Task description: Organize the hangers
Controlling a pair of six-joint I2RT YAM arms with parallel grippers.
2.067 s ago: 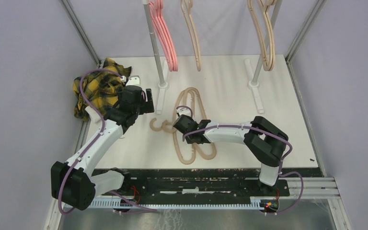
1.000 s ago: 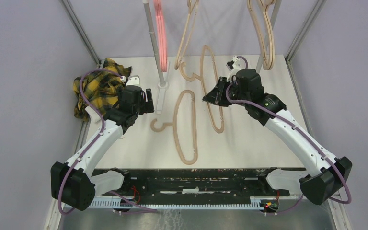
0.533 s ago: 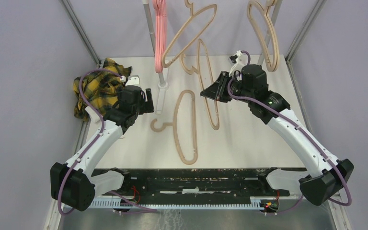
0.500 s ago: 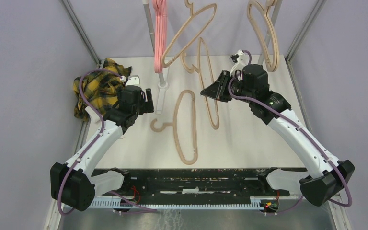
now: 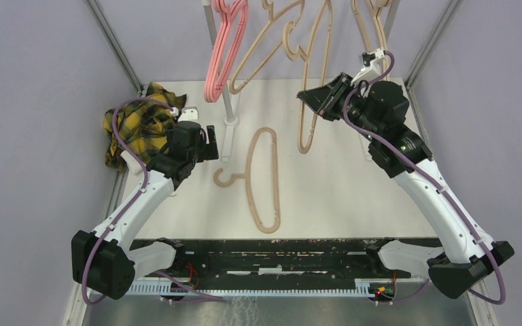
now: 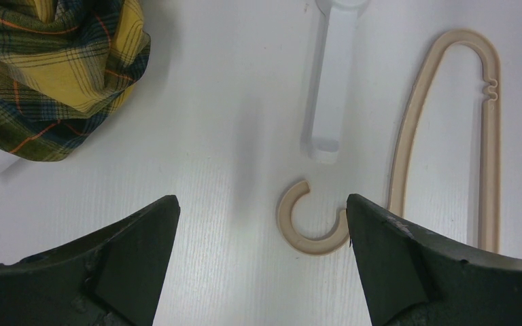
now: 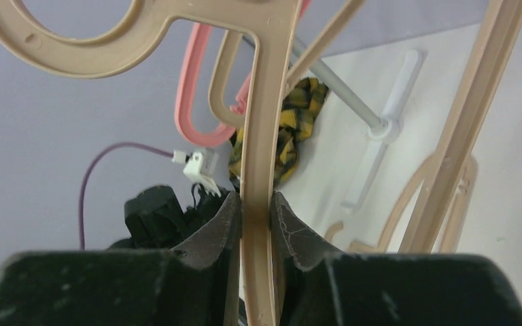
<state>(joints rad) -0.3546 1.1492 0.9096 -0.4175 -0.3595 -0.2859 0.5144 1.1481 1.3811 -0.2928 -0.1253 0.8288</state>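
- While my right gripper (image 7: 255, 201) is raised high over the far side of the table (image 5: 333, 197), its two fingers are clamped together on the thin shaft of the held beige hanger (image 7: 257, 136), just below that hanger's hook.
- From above, this held beige hanger hangs down from my fingers in the air, well clear of the table top. Its hook reaches up among the hangers on the rack (image 5: 228, 109).
- I cannot tell whether that hook touches the rail, because the rail is cut off at the top of the overhead view.
- On the rack, the pink hangers (image 7: 181, 102) hang at the left end beside the grey post. The hanging beige hangers (image 7: 214, 98) sit further right, and one of them is tilted on a slant.
- My left gripper (image 6: 259, 204) hovers over the table near the foot of the rack post, with its fingers spread wide apart and nothing between them.
- Below it, the flat beige hanger (image 6: 491, 176) lies on the white table. Its open hook curls just beside my right-hand finger in the wrist view, and its long loop stretches away from the rack's white foot.
- A yellow and dark plaid cloth (image 5: 136, 125) is bunched in the far left corner of the table, just beside my left arm and well apart from the flat beige hanger.
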